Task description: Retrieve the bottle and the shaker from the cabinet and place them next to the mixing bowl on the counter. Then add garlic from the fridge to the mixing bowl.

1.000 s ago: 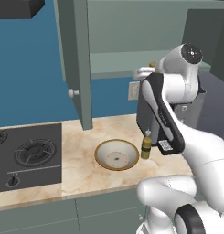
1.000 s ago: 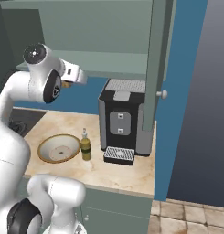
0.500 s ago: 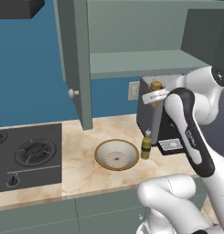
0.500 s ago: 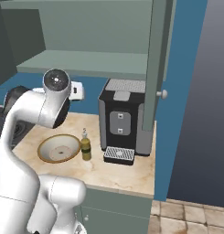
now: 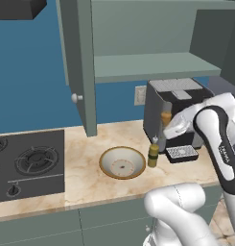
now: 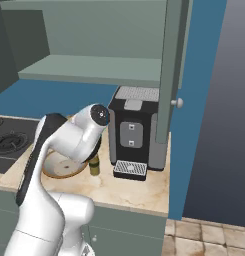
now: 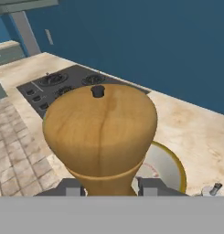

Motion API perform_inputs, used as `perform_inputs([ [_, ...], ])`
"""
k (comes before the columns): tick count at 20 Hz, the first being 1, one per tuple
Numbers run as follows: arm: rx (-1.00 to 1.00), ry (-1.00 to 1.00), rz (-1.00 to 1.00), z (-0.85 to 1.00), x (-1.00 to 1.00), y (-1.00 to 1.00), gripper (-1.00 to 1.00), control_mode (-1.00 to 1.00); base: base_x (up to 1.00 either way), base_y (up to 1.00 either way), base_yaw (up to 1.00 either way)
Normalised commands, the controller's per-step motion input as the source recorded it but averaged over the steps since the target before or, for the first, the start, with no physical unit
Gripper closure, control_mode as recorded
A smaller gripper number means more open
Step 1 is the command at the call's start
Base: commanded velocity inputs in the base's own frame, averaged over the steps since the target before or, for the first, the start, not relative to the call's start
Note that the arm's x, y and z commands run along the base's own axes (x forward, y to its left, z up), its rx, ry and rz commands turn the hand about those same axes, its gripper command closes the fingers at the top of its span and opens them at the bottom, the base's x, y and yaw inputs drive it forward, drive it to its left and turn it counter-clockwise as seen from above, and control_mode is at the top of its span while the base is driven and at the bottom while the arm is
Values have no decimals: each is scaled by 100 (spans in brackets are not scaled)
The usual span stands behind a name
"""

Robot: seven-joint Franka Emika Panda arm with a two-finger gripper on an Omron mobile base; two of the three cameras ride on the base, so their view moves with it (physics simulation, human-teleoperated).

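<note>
simulated kitchen, end effector closed on the wooden shaker. in the hand view the shaker stands at centre frame, its narrow waist clamped between the two dark fingertips at the bottom edge, its broad rounded head with a small dark knob pointing away from the camera. behind it, at lower right, lies the yellow-rimmed mixing bowl on the marbled surface; the black stovetop sits at upper left.

in the left base view the shaker appears at centre right, held in the air in front of the dark coffee machine and above the bottle. the bottle, olive with a pale cap, stands upright on the surface just right of the mixing bowl, at centre frame. the open cabinet shelf spans the upper half.

in the right base view the bottle and mixing bowl sit at centre left, partly covered by the white arm; the coffee machine stands at centre.
</note>
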Motion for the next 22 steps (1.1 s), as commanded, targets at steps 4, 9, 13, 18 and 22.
perform_inputs([
  [4, 2, 0, 20, -90, -4, -26, 100, -100, 0, 0, 0],
  [9, 11, -5, 13, -64, -7, -8, 100, -100, 0, 0, 0],
  [13, 10, -6, 13, -40, -10, 0, 100, -100, 0, 0, 0],
  [18, 4, 2, 19, -43, 0, 0, 100, -100, 0, 0, 0],
  [22, 1, 1, 22, -33, -1, 0, 100, -100, 0, 0, 0],
])
